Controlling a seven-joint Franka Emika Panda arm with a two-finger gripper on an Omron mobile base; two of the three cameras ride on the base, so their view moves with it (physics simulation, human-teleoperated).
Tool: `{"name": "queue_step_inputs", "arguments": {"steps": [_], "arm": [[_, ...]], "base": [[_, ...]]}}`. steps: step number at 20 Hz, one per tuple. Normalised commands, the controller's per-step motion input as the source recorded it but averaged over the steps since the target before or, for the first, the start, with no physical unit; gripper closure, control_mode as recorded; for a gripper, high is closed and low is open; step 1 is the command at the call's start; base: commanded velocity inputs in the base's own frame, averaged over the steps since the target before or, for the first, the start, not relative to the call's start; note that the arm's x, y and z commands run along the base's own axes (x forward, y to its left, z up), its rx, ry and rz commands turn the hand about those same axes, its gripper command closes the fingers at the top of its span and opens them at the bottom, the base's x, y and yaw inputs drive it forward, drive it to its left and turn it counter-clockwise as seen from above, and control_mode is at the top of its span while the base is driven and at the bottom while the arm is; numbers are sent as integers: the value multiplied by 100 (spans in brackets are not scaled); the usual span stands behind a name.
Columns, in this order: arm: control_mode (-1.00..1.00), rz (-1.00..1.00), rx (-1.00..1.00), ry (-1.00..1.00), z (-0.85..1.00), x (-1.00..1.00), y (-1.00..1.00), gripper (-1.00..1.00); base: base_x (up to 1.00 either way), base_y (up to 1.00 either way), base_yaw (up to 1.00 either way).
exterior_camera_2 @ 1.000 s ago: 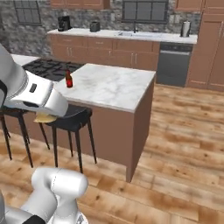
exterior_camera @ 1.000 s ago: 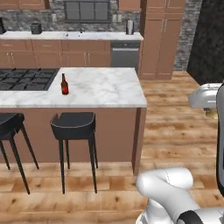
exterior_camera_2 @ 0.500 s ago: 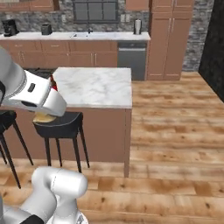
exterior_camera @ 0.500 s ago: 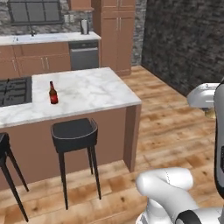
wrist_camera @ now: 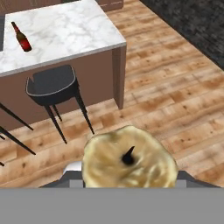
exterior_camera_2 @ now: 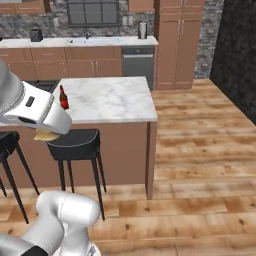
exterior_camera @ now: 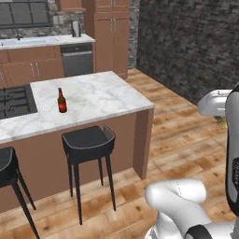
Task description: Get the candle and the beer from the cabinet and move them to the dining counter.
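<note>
End effector (wrist_camera: 129, 173) is mine, clamped around the candle (wrist_camera: 129, 162), carried above the floor short of the table (exterior_camera: 93, 100). Going from large to small: the table, then the stool (exterior_camera: 87, 142) against its near side, then the beer (exterior_camera: 61, 101) upright beside the cooktop. My likely trouble: clipping the stool, toppling the beer on set-down, or letting the candle slip.
</note>
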Motion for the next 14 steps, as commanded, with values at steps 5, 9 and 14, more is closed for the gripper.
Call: {"name": "queue_step_inputs", "arguments": {"steps": [5, 9, 14], "arm": [[100, 0, 0, 0, 0, 0, 0, 100], [100, 0, 0, 0, 0, 0, 0, 100], [100, 0, 0, 0, 0, 0, 0, 100]], "base": [[48, 7, 21], [71, 0, 29], [79, 0, 22]]}}
